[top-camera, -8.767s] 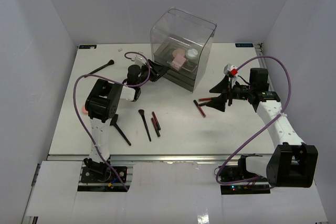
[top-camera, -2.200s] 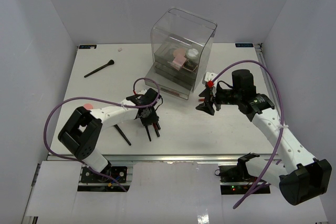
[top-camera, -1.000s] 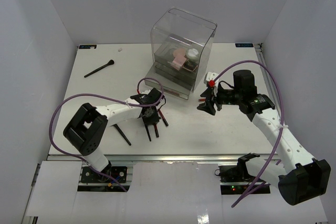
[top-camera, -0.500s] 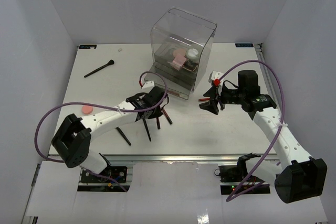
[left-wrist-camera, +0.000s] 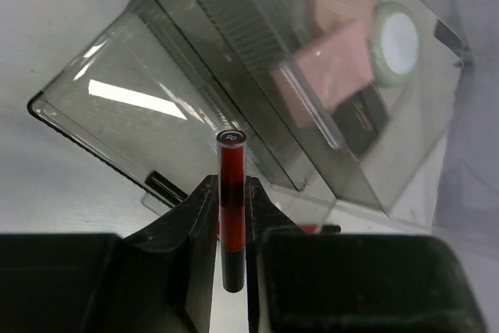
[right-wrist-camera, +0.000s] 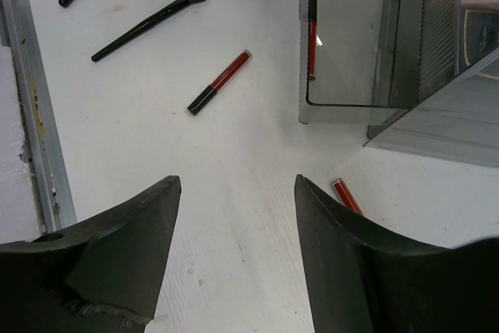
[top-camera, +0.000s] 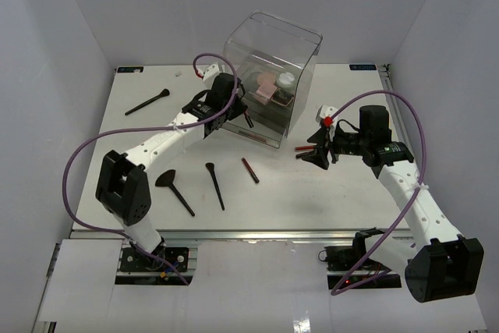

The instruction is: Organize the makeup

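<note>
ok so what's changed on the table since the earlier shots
The left gripper closed on a red-and-black stick on the table and carried it up to the open drawer of the clear box. The other stick got nudged rightward. The brushes stayed put; the right gripper is still open.

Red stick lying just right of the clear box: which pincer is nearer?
Right. The right pincer hangs open just over the stick; the left pincer is away by the clear box's other side, shut on another red stick.
</note>
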Action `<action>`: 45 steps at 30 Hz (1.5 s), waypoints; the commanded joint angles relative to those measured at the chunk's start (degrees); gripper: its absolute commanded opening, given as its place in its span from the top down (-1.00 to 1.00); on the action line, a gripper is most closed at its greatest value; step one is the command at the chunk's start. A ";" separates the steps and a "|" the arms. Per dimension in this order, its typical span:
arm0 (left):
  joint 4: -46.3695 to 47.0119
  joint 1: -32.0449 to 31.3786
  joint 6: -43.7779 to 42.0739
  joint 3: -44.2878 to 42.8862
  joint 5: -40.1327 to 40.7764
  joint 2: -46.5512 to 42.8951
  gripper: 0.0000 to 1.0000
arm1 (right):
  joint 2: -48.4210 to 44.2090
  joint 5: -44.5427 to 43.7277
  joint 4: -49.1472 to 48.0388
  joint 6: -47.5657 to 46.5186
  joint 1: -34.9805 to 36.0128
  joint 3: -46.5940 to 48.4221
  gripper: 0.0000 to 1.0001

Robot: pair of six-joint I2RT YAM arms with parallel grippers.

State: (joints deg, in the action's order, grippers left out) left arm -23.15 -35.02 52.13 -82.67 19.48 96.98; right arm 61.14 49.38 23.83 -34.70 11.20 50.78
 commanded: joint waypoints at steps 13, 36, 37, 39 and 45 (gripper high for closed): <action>9.37 6.05 14.27 1.82 -12.02 7.26 -0.02 | -1.55 0.18 -1.45 -0.28 -0.48 -0.42 -0.39; 6.40 1.21 1.01 33.52 -19.39 -18.02 0.00 | -0.76 -1.63 -1.59 -0.19 -1.27 -0.57 -0.45; 5.99 0.26 0.55 33.22 -19.12 -16.96 -0.08 | -0.68 -1.79 -1.59 -0.17 -1.27 -0.60 -0.45; 5.43 -1.31 -0.07 32.05 -17.45 -14.52 -0.12 | -0.71 -2.03 -1.63 -0.07 -1.31 -0.60 -0.45; 3.06 -4.71 -0.02 25.63 -13.21 -3.78 -0.16 | -0.84 -2.61 -1.77 0.14 -1.68 -0.61 -0.46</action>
State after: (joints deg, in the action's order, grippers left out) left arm -17.51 -38.05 52.81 -51.85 2.86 88.91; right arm 60.38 47.04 23.77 -34.72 10.09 50.33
